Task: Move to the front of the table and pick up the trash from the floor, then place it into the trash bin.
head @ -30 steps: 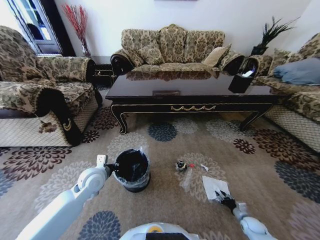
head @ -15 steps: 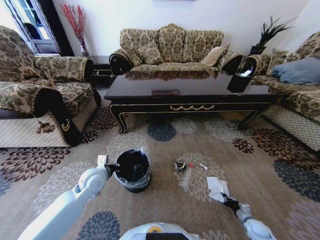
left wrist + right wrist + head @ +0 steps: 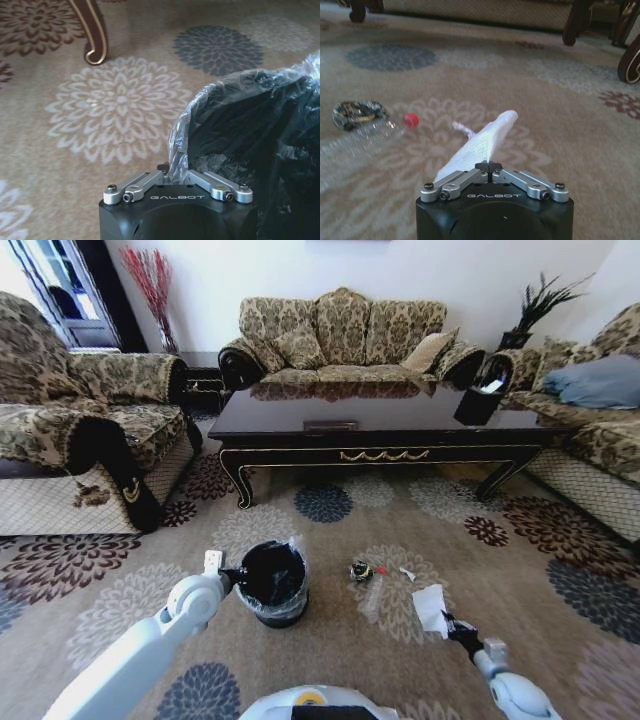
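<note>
The trash bin [image 3: 272,582], a black bucket with a clear liner, stands on the carpet in front of the table [image 3: 300,453]. My left gripper [image 3: 235,577] is shut on its lined rim [image 3: 176,150]. My right gripper [image 3: 452,625] is shut on the edge of the white paper sheet [image 3: 430,605], which rises tilted off the carpet [image 3: 485,140]. Between bin and paper lie a dark crumpled wad [image 3: 361,571], a crushed clear bottle [image 3: 374,598] with a red cap [image 3: 410,119] and a small white scrap [image 3: 407,574].
Patterned sofas ring the table: one at the left [image 3: 70,430], one behind [image 3: 345,335], one at the right [image 3: 600,430]. A black holder with white paper [image 3: 478,400] stands on the table's right end. A curved table leg [image 3: 95,35] is near the bin.
The right gripper has pulled the white paper up from lying flat, so it now stands tilted. The left gripper and the bin have shifted slightly to the right.
</note>
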### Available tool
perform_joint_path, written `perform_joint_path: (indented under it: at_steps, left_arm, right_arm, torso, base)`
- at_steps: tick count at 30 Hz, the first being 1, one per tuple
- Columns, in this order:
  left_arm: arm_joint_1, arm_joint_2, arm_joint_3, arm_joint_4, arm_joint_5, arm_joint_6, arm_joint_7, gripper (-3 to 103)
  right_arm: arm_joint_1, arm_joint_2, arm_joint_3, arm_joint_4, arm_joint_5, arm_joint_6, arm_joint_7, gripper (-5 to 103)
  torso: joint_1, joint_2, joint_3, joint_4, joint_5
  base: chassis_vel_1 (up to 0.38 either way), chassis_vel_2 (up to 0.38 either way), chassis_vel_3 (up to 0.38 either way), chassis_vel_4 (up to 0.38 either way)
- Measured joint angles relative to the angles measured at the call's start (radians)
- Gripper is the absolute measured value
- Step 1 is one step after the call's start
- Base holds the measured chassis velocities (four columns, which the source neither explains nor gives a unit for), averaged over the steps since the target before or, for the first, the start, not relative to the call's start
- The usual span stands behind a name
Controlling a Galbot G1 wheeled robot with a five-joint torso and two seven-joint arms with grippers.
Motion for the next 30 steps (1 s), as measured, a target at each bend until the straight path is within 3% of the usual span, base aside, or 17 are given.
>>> perform_joint_path:
  at_steps: [10,21,27,30]
  left_arm:
    - [-0.128,-0.017,0.118,0.030,-0.049,0.000,-0.029,2]
    - [-0.287,-0.037,0.272,0.075,-0.124,0.000,-0.064,2]
    - [-0.420,-0.091,0.424,0.129,-0.166,0.000,-0.073,2]
    - [-0.456,-0.116,0.456,0.137,-0.192,0.000,-0.075,2]
  right_arm:
    - [-0.114,-0.009,0.083,0.204,0.044,0.005,0.015,0]
    - [-0.260,0.032,0.135,0.484,0.060,-0.002,0.032,0]
    - [-0.341,0.077,0.150,0.673,0.056,-0.004,0.042,0]
    - [-0.362,0.094,0.155,0.737,0.055,-0.006,0.046,0]
  torso:
    - [0.000,0.000,0.000,-0.0002,0.0001]
    - [0.000,0.000,0.000,0.0000,0.0002]
    - [0.000,0.000,0.000,-0.0004,0.0001]
    - [0.000,0.000,0.000,-0.0002,0.0001]
  base:
    - [0.000,0.000,0.000,0.000]
    - [0.000,0.000,0.000,0.000]
    - [0.000,0.000,0.000,0.000]
    - [0.000,0.000,0.000,0.000]
